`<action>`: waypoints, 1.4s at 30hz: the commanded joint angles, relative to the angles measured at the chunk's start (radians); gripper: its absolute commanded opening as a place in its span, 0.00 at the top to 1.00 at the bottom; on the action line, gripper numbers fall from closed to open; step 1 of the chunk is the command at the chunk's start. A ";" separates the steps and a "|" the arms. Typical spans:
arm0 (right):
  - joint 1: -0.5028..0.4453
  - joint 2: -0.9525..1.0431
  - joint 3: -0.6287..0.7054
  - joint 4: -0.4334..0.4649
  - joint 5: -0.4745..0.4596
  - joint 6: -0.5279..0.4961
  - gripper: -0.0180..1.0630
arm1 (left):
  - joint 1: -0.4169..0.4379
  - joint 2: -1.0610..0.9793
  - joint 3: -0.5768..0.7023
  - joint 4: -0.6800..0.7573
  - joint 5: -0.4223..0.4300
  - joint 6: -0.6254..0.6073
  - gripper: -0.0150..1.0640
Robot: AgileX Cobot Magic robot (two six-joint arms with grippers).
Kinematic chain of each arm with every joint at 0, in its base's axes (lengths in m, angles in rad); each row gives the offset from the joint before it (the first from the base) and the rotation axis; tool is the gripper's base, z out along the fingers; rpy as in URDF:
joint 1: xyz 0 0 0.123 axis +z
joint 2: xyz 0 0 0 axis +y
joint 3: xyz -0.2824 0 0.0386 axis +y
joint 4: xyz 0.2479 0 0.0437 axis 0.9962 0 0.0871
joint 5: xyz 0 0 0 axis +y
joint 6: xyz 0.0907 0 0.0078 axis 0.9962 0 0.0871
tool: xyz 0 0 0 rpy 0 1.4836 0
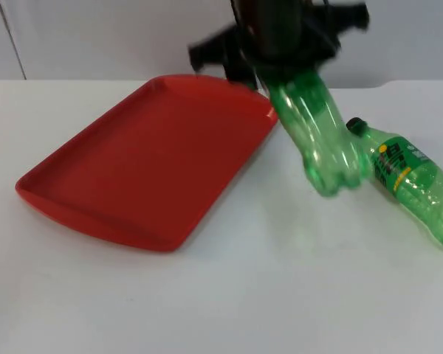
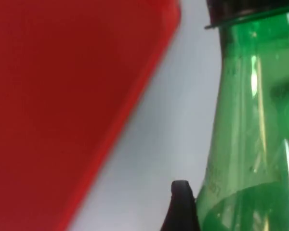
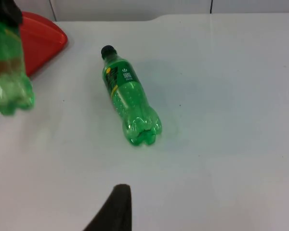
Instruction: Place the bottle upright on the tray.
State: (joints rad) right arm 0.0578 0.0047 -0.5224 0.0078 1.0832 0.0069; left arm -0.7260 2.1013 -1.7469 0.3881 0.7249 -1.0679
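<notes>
A: Where is the bottle the task concerns, and who has it?

B: There are 2 green bottles. The held bottle [image 1: 319, 140] hangs in the air just beside the right edge of the red tray [image 1: 144, 158], tilted, base down and toward the camera, neck up inside the left gripper [image 1: 269, 70]. The claw is clamped on the bottle's neck end. In the left wrist view a black fingertip [image 2: 182, 204] presses against the green wall of that bottle [image 2: 253, 134], with the tray's corner [image 2: 62, 96] alongside.

A: And the second one?

B: The lying bottle [image 1: 410, 177] rests on its side on the white table [image 1: 280, 295], black cap toward the held one, near it but apart. The right wrist view shows it [image 3: 127, 101] flat on the table.

A: What about the other arm?

B: The right gripper waits over the table; 1 dark fingertip [image 3: 113, 209] shows, and its claw is apart.

A: Which step is this?

B: I judge it the carry: bottle lifted, not yet over the tray. The next move calls for shifting it leftward above the tray floor, righting the tilt so the base sits flat, lowering, then releasing.
</notes>
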 commanded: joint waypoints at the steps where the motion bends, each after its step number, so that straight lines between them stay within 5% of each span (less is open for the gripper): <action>1: -0.006 -0.005 0.006 0.003 -0.006 -0.001 0.02 | 0.022 -0.064 -0.004 0.043 -0.006 0.020 0.99; 9: -0.006 -0.005 0.006 0.003 -0.006 -0.001 0.02 | 0.141 -0.207 -0.004 0.033 -0.123 0.220 0.99; 22: -0.006 -0.005 0.006 0.003 -0.006 -0.001 0.02 | 0.333 -0.279 -0.004 -0.341 -0.248 0.699 0.99; 42: -0.006 -0.005 0.006 0.003 -0.006 -0.001 0.02 | 0.427 -0.281 -0.004 -0.476 -0.346 0.996 0.99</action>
State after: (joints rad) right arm 0.0578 0.0047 -0.5224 0.0078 1.0832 0.0085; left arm -0.2990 1.8367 -1.7469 -0.0739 0.4059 -0.0779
